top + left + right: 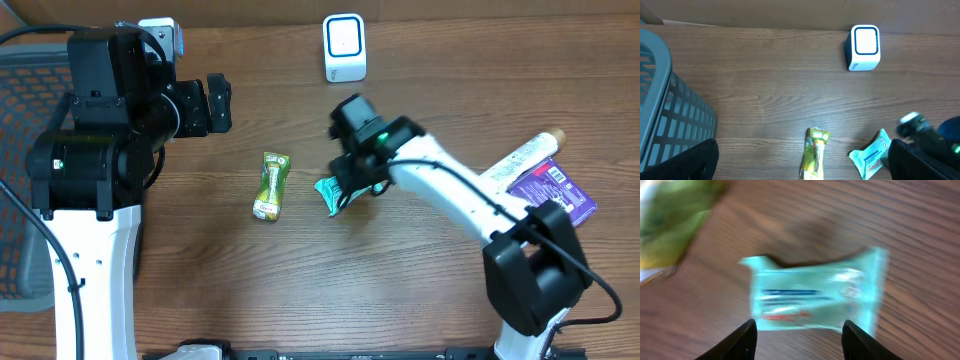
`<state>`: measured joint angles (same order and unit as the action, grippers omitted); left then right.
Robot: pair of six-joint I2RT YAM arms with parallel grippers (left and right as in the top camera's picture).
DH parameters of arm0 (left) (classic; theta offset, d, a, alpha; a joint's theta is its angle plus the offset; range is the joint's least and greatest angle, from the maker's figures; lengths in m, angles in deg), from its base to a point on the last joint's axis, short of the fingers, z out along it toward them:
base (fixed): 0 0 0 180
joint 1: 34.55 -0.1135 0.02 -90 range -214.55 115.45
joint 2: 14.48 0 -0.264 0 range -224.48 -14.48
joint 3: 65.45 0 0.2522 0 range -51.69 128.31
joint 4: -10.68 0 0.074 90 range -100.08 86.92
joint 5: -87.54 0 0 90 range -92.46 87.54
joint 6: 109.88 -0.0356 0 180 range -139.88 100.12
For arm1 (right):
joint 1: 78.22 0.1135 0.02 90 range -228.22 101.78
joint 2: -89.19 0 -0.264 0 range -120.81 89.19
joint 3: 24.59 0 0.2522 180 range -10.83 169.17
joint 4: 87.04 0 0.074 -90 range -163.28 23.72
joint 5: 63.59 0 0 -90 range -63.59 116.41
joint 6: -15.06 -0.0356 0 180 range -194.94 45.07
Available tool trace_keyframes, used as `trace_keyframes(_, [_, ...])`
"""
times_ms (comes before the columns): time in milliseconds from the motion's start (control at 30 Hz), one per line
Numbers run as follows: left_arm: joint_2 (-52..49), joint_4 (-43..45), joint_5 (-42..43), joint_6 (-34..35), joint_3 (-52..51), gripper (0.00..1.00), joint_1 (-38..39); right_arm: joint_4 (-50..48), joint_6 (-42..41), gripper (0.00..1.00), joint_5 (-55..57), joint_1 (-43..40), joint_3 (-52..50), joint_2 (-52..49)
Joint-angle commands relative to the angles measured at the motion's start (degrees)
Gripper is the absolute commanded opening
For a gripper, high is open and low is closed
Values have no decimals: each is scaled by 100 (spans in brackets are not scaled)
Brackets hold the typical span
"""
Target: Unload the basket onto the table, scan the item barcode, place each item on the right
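The item nearest my right gripper (347,188) is a teal packet (331,194) lying flat on the wooden table. In the right wrist view the packet (815,297) is blurred and its lower edge reaches between my two fingertips, which stand apart with bare table below the packet, so this gripper (800,336) is open and holds nothing. No barcode shows on the packet. A white scanner (344,47) stands at the far edge. My left gripper (218,104) hangs wide open at the left, away from all items. The left wrist view also shows the teal packet (871,155) and the scanner (864,47).
A green snack packet (271,185) lies left of the teal one and appears as a green packet (675,215) in the right wrist view. A white tube (520,157) and a purple packet (553,190) lie at the right. A grey basket (665,110) stands at the left.
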<state>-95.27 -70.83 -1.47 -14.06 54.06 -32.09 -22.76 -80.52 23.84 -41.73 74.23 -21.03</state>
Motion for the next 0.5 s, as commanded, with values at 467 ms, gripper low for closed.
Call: trace_keyframes(467, [-22, 2, -35, -70, 48, 100, -20, -636, 741, 47, 2643, 1257, -26, -1259])
